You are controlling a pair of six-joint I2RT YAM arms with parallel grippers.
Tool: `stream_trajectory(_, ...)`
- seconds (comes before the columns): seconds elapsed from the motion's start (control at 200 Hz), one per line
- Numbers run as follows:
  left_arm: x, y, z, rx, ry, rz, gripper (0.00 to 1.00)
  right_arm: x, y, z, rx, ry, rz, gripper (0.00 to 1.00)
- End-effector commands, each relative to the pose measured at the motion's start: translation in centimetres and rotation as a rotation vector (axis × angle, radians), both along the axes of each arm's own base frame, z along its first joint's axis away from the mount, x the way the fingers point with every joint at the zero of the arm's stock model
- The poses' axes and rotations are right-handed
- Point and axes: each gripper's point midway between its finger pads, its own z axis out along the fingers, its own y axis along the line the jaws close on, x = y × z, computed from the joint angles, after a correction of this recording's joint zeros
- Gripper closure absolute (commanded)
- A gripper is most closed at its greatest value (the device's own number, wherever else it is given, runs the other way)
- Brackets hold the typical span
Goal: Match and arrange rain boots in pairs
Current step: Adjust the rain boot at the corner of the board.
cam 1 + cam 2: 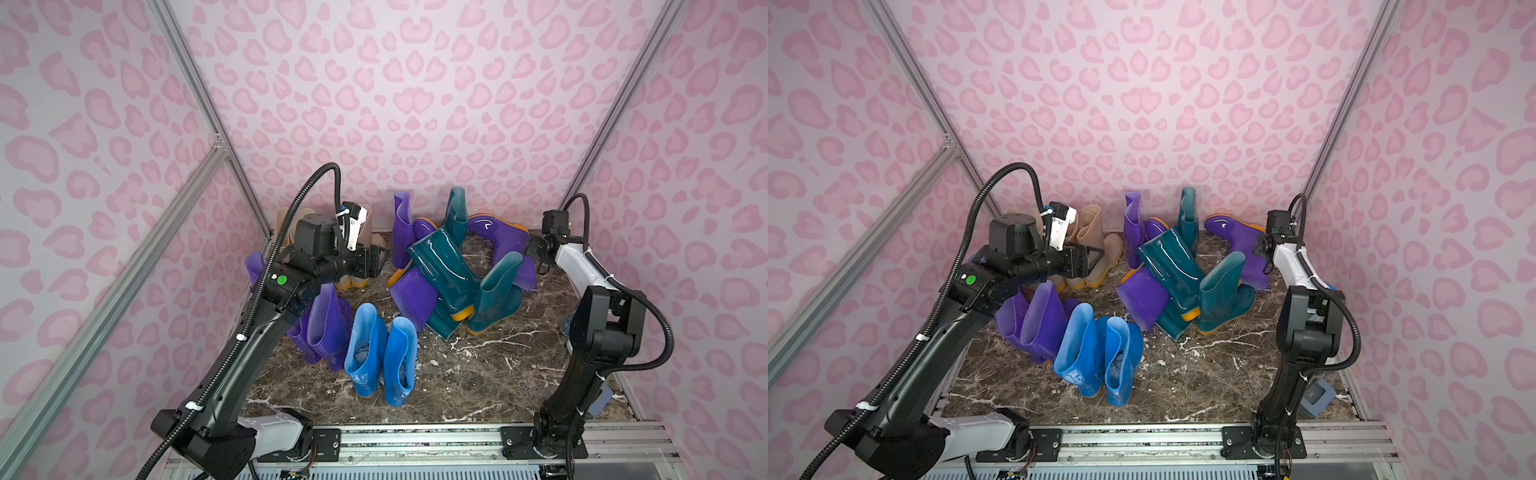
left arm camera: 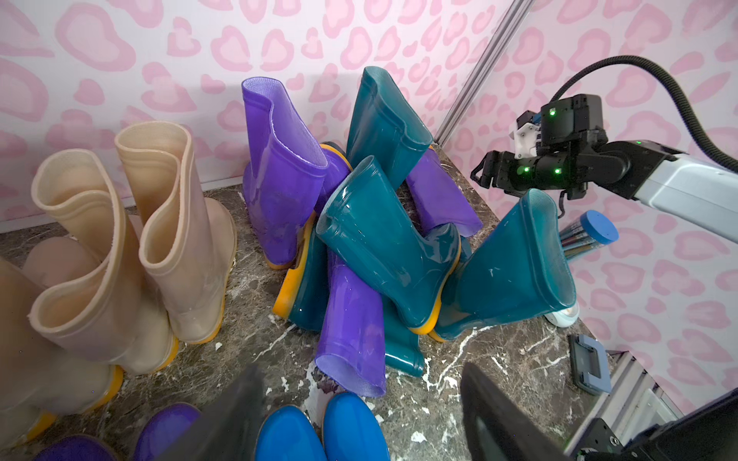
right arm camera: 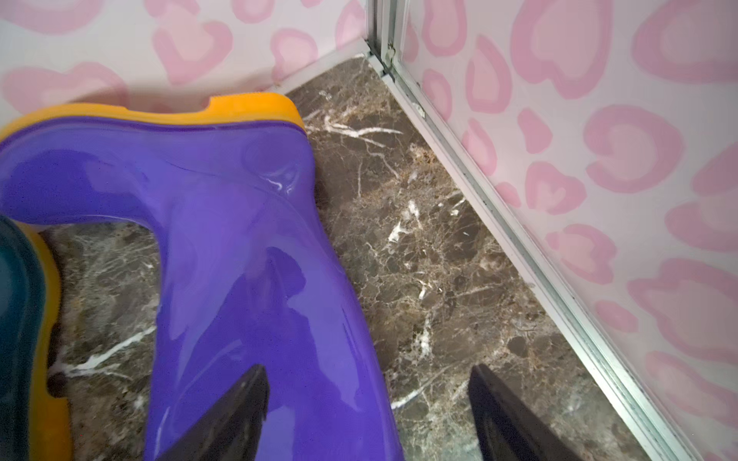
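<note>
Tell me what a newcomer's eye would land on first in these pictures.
First, the tangled heap of glossy dark teal and purple rubber boots toward the back of the brown marble tabletop, lying across one another. Next, the two bright blue rubber boots standing upright side by side near the front, and the pink heart-spotted walls all around.

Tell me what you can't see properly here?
- Top views: the left arm covers some glossy beige rubber boots; count unclear.
- Left wrist view: a dark teal rubber boot hides the shiny blue-capped cylinder's other end.
- Right wrist view: the edge crops the glossy purple rubber boot's top.
</note>
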Motion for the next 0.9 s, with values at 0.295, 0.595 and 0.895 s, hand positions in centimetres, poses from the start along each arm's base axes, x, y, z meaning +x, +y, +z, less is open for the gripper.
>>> stream_trajectory(0.295,0.9,-0.2,-0.1,-0.007,-0.02,-0.005,0.21,-0.1,1.8,-6.5,0.245,0.017,0.041,0.18)
stream_trajectory(0.595,1.0,-0.4,-0.6,-0.01,-0.004,-0.016,0.22,0.7,4.7,-7.8,0.499,-0.066,0.151,0.38)
stream_trajectory(0.895,0.4,0.0,0.1,-0.006,-0.022,-0.013,0.24,0.9,5.0,-6.1,0.512,-0.105,0.167,1.0)
